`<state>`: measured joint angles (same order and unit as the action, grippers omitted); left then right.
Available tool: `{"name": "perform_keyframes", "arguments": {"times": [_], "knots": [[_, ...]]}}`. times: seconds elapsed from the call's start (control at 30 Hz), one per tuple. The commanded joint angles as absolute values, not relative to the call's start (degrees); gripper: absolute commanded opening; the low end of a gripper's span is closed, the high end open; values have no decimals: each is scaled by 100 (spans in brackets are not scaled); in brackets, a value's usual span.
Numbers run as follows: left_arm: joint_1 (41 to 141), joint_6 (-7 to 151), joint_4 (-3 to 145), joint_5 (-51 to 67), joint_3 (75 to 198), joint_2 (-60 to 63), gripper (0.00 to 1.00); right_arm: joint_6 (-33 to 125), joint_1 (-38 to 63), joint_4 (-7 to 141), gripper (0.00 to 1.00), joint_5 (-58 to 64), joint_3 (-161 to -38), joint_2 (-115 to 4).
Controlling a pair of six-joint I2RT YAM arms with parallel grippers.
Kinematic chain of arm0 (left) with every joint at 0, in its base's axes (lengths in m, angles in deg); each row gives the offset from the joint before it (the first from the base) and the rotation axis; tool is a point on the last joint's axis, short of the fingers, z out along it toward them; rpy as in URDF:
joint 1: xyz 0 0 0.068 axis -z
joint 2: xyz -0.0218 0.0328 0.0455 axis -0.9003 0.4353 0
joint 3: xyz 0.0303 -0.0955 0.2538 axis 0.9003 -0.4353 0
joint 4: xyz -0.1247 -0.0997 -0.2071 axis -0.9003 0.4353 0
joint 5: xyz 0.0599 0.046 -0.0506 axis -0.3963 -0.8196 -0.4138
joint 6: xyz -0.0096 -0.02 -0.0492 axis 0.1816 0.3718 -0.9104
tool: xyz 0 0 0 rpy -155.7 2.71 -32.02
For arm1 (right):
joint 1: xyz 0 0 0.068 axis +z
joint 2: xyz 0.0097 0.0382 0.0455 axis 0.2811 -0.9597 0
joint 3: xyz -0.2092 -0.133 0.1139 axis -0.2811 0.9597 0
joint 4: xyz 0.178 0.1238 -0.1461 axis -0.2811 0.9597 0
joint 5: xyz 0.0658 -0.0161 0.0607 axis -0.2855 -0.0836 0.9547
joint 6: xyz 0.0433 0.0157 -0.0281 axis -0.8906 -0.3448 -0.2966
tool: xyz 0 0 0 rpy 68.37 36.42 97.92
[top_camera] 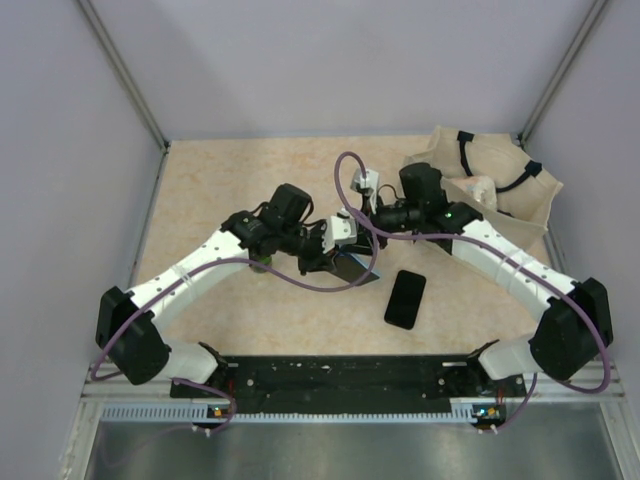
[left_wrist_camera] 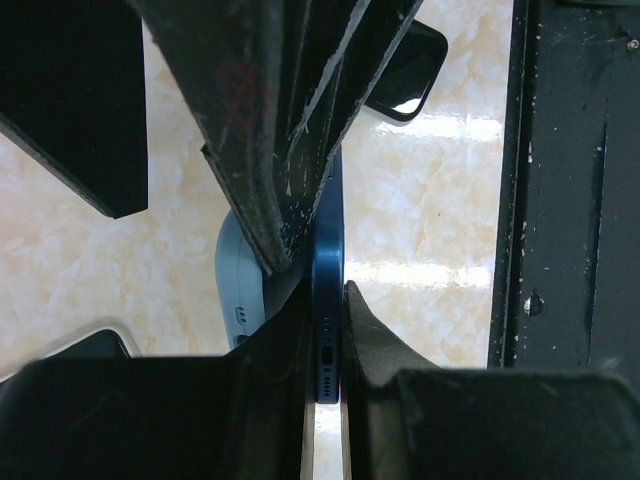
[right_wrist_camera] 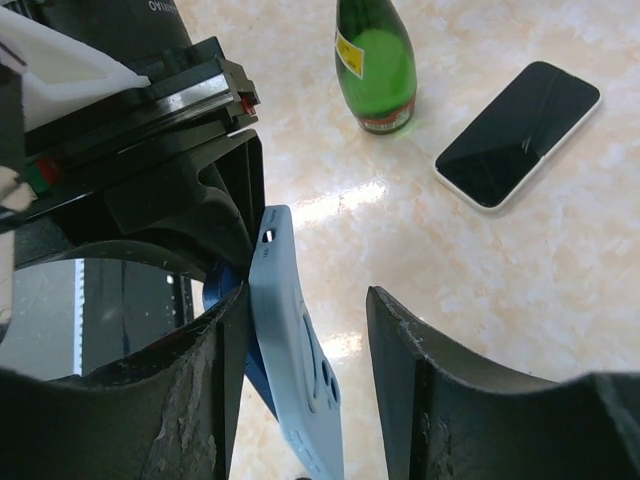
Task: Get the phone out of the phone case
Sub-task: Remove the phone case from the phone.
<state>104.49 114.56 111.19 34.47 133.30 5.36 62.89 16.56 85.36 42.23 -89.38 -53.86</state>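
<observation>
Progress: roughly halfway, I'd say. The left gripper (left_wrist_camera: 322, 320) pinches the blue phone (left_wrist_camera: 328, 230) edge-on above the table's (top_camera: 220, 180) middle. The right gripper's (right_wrist_camera: 310, 310) fingers stand spread around the pale case (right_wrist_camera: 290, 300), which looks only partly peeled off.

The phone (left_wrist_camera: 328, 250) has a glossy blue edge, metal by its look. The case (right_wrist_camera: 290, 335) is smooth, matt pale-blue plastic. The fingers (right_wrist_camera: 440, 400) are matt black plastic, scuffed rough. The bottle (right_wrist_camera: 376, 60) is glossy green glass. The table (right_wrist_camera: 500, 280) is smooth and shiny.
</observation>
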Motion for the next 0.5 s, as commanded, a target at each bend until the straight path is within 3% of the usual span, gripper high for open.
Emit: {"name": "perform_keyframes", "arguments": {"times": [0.0,0.33,0.47], "knots": [[10480,11372,10644,3682,13623,344,0,6486,1795,8440,49,4064,-8794,-5416],[10480,11179,10362,3664,13561,247,0,6390,1901,8141,47,4178,-8364,-5495],[10480,11126,10248,3638,13447,159,0,6285,1910,8001,35,4292,-8267,-5592]]}}
